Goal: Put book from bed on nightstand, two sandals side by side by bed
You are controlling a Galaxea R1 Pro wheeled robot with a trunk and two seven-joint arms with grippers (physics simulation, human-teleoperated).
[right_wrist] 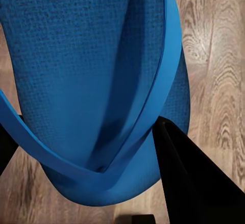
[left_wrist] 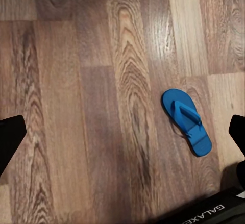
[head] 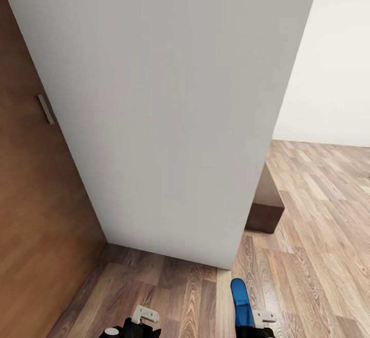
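My right tool (head: pixel 255 322) grips one bright blue flat flip-flop (right_wrist: pixel 97 81); my left tool (left_wrist: pixel 122 132) hangs wide open above its twin (left_wrist: pixel 187 121) on the wood-plank floor (left_wrist: pixel 76 81). I should carry steadily and set it parallel beside the twin.

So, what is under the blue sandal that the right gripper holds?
Wood-plank floor shows past the sandal in the right gripper. The floor directly beneath it is covered by the sole.
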